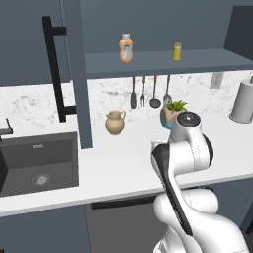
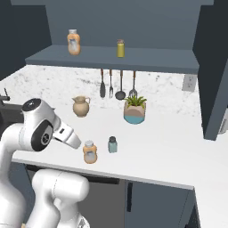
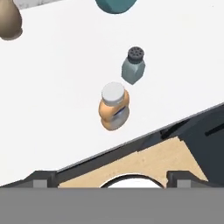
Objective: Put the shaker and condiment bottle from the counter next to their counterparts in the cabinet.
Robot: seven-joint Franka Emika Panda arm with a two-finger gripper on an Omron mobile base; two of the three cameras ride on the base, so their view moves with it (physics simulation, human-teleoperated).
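From the left base view we see the cabinet (image 1: pixel 163 63) with its open shelf, on which an orange bottle with a pale cap (image 1: pixel 126 48) and a small yellow shaker (image 1: pixel 177 51) stand well apart. Its door (image 1: pixel 79 74) hangs open, black bar handle (image 1: pixel 53 69) facing us. Below, on the counter (image 1: pixel 118 163), stand a tan jug (image 1: pixel 114 122) and a potted plant (image 1: pixel 173 112), with utensils (image 1: pixel 149 92) hanging on the wall behind and the dark sink (image 1: pixel 39 165) at left. Our arm hides the near counter edge here.

From the right base view we see the condiment bottle (image 2: pixel 90 152) and the shaker (image 2: pixel 112 144) upright, just beside each other near the counter's front edge, with the bottle closest to our hand, which reaches in from the left.

In the hand view our two fingertips (image 3: pixel 40 180) sit wide apart at the bottom, holding nothing; the gripper (image 3: pixel 113 183) hangs over the counter's front edge. The condiment bottle (image 3: pixel 113 106) stands just ahead of the fingers, roughly centred between them, untouched. The shaker (image 3: pixel 133 66) stands just beyond it, slightly toward the right finger. Farther off we see the jug (image 3: pixel 8 21) and the plant pot's teal base (image 3: pixel 116 5).
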